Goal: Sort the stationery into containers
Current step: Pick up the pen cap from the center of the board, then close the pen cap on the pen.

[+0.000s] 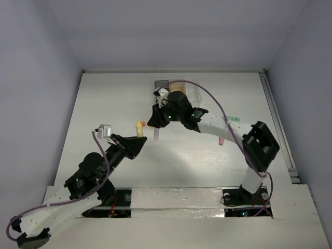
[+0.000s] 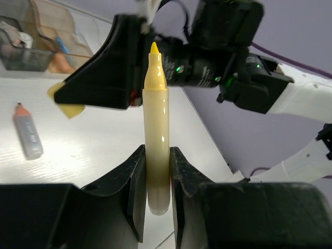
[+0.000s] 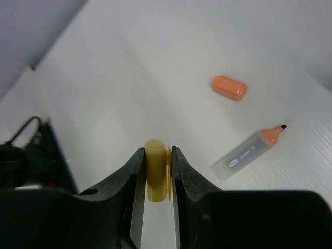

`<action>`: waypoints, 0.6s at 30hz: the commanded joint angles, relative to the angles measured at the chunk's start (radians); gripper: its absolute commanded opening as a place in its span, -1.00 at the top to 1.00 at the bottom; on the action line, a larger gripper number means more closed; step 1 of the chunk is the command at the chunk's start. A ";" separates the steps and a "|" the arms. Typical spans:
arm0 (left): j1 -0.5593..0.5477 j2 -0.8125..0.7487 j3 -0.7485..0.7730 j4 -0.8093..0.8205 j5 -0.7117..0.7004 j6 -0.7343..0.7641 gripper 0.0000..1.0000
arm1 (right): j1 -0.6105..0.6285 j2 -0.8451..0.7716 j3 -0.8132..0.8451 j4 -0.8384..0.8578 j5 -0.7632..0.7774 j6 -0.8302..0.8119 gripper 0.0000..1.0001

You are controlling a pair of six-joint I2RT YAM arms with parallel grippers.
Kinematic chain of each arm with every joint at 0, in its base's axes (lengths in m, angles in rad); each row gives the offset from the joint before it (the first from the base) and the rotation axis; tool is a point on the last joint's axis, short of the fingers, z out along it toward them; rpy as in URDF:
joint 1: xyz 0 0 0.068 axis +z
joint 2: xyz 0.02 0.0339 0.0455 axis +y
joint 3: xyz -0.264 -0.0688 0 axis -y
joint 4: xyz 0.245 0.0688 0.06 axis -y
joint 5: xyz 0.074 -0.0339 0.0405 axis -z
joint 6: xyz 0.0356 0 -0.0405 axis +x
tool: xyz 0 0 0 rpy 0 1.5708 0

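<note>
my left jaws clamp a yellow marker [image 2: 156, 150], right jaws its cap [image 3: 154, 168]; orange marker [image 3: 244, 155] unsorted, containers [image 2: 52, 23] partly filled.

1. Left pincer [image 2: 157, 166] clamped on yellow marker [image 2: 156, 119] — barrel upright between both fingers [image 2: 134, 181], bare nib pointing up.
2. Right pincer [image 2: 70, 96] just behind the nib, black, seen side-on; yellow piece [image 2: 66, 101] at its tip.
3. Grey marker [image 2: 27, 136] with orange nib lies flat on the white bench [image 2: 93, 150], left of the yellow one.
4. Bins top left — dark grey bin [image 2: 21, 54], orange bin [image 2: 49, 18] beside it; contents too blurred to tell.
</note>
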 commanded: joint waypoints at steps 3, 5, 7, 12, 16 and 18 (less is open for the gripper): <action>-0.002 0.088 -0.080 0.352 0.182 -0.029 1.00 | -0.134 -0.214 -0.260 0.373 -0.098 0.256 1.00; -0.002 0.117 -0.106 0.435 0.240 -0.056 1.00 | -0.182 -0.309 -0.328 0.486 -0.121 0.307 1.00; -0.002 0.178 -0.140 0.567 0.279 -0.083 1.00 | -0.202 -0.368 -0.394 0.549 -0.131 0.355 1.00; 0.007 0.336 -0.186 0.850 0.425 -0.170 1.00 | -0.233 -0.526 -0.465 0.583 -0.097 0.390 1.00; 0.007 0.416 -0.199 0.978 0.477 -0.207 1.00 | -0.254 -0.586 -0.510 0.675 -0.143 0.453 1.00; 0.007 0.448 -0.204 1.024 0.501 -0.224 1.00 | -0.254 -0.592 -0.539 0.736 -0.174 0.496 1.00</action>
